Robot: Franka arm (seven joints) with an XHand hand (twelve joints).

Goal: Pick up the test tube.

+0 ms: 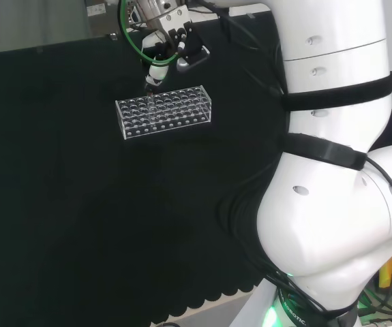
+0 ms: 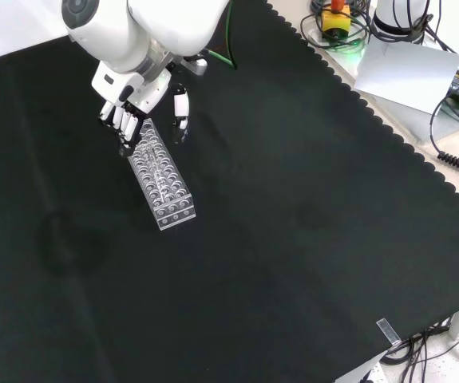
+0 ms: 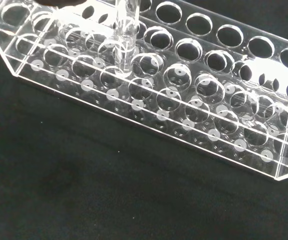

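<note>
one test tube point(image 3: 125, 37) stood upright in the clear rack point(image 1: 165, 112), near its far-left end in head view, directly beneath my hand point(image 2: 127, 114); fingers pointed down, whether they pinched it i couldn't tell.

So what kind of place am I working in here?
Most likely a robotics lab bench set up for lab-ware handling: a clear test tube rack with one test tube on a black cloth, the hand over the rack's end, and cables with an emergency stop button at the bench edge.
</note>
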